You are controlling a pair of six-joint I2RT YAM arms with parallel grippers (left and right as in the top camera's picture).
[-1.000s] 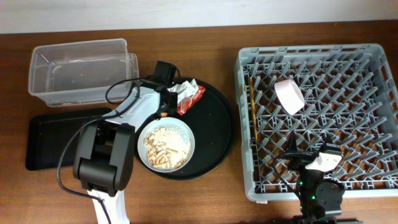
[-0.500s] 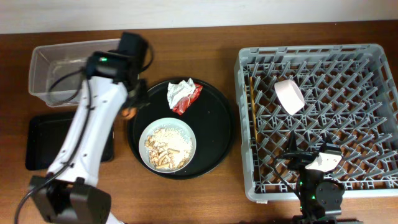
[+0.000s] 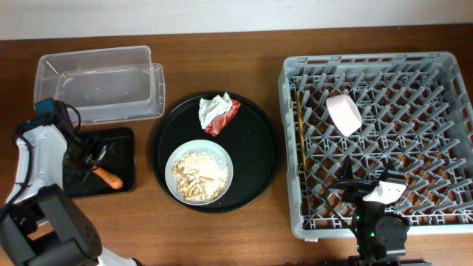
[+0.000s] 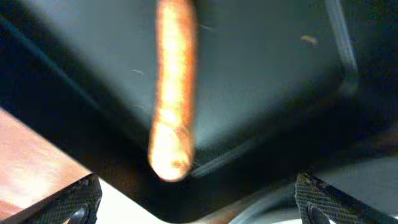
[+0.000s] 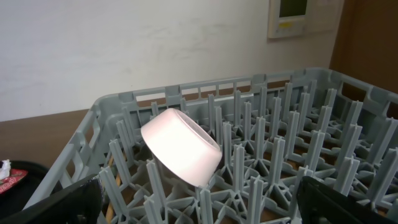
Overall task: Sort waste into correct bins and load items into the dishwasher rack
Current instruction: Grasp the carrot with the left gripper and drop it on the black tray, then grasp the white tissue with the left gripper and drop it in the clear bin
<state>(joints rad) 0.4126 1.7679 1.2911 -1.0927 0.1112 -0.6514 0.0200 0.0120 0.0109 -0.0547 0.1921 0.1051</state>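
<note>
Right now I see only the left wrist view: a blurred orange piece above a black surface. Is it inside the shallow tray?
Observer: Yes. In the overhead view the carrot piece lies in the shallow black tray, toward its right side.
Operator: Which waste is on the round tray?
Observer: The crumpled napkin with red wrapper and a plate of beige food scraps sit on the round black tray.
Operator: And the clear tub?
Observer: The clear plastic tub, behind the shallow tray, looks empty.
</note>
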